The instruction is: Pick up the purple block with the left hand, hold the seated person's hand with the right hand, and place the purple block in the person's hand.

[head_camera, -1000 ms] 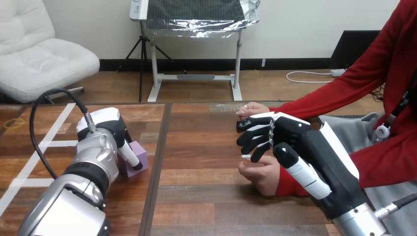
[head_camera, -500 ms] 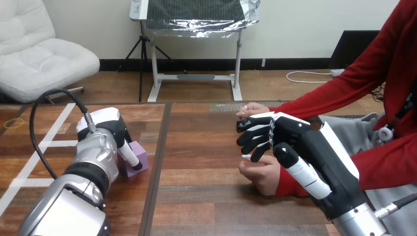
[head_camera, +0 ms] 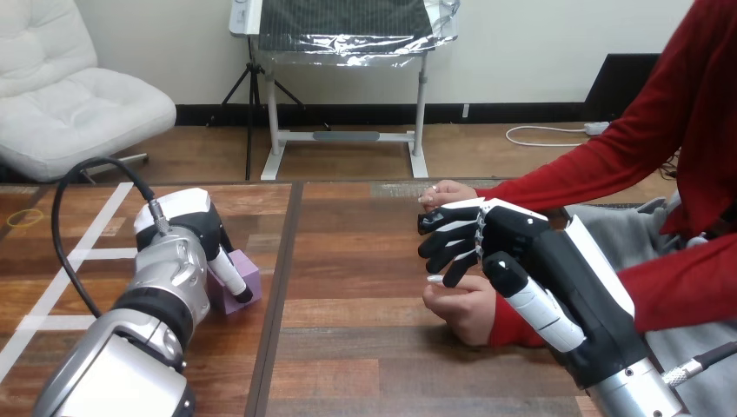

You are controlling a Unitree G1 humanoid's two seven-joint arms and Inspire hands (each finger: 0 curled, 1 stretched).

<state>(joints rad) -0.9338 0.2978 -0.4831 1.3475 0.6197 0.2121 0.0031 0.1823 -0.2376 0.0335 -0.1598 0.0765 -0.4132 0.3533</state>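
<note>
Wide wooden surface (head_camera: 348,347) out front, its near edge cut off at the bottom of the head view. The left arm (head_camera: 148,321) comes up from the lower left corner, and its big silver forearm blocks much of what lies beyond. The right arm (head_camera: 643,391) enters at the lower right, mostly cut off by the frame. The right hand (head_camera: 521,239) sits between the person's two hands, covering part of both. The person's nearer hand (head_camera: 465,313) lies just under it and the person's farther hand (head_camera: 445,191) peeks out behind its top edge. Whether the right hand grips the nearer hand or only hovers over it, I cannot tell, as its own bulk hides the contact. Over to the left hand (head_camera: 195,221): it is seen from behind and its wrist covers most of it. It is pressed against the purple block (head_camera: 248,274), which sits on the surface just right of the hand. Only the block's right part and top show. Clasped or merely touched? Cannot tell. White tape lines (head_camera: 52,291) run under the left arm and are partly covered by it.
</note>
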